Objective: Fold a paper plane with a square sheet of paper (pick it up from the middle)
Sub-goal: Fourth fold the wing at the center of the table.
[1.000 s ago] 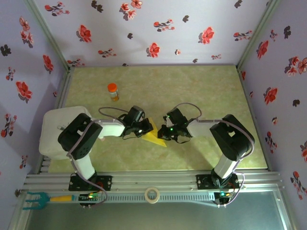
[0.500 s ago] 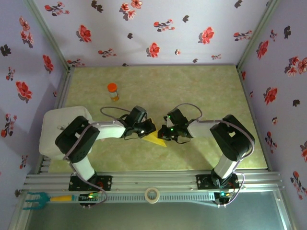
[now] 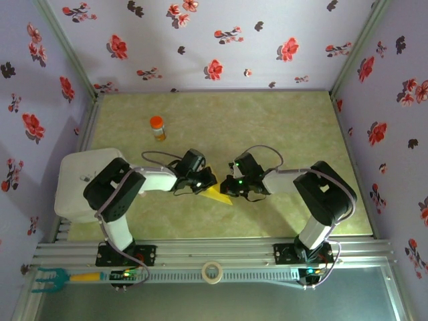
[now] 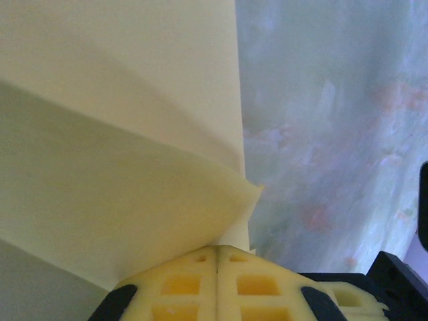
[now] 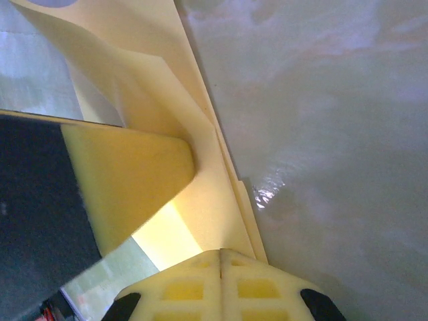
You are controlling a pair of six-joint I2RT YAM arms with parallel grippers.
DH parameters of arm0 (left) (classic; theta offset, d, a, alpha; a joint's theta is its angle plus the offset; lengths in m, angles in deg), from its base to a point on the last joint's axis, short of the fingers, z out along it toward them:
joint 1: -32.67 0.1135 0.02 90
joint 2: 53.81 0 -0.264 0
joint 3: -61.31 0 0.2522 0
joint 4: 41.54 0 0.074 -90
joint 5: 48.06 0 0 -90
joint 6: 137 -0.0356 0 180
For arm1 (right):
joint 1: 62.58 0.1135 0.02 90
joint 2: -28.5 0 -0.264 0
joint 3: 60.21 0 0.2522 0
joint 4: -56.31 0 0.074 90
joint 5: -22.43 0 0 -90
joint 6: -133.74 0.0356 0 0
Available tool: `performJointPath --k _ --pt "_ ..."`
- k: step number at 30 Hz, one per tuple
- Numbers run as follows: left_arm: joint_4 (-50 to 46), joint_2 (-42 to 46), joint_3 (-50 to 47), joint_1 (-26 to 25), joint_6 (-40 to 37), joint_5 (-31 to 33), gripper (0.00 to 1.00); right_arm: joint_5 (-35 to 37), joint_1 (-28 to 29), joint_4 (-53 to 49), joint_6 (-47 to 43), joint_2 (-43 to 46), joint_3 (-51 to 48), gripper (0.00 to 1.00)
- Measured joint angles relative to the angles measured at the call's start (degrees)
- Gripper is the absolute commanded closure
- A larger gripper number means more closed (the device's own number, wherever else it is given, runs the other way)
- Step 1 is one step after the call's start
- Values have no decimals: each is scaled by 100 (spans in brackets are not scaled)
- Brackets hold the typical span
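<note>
The folded yellow paper sits nearer the arm bases than the orange-capped bottle and to its right. I cannot tell whether it rests on the worktop or is just lifted. The left tool and right tool meet there, each clenched on the paper's layered edge. Pinching from opposite sides probably holds the flaps stacked so a crease can be set. The plane looks unfinished.

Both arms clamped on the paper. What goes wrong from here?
1. Left jaws and right jaws are shut on the folded paper from opposite sides: pulling apart may tear it.
2. Its layers splay open near the right jaws, so the next crease may land crooked.
</note>
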Motion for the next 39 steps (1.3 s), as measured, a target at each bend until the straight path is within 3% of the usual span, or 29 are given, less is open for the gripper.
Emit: performJointPath --k 39 --pt "-605 94 20 1888 -1137 -595 96 190 136 321 2 24 -122 100"
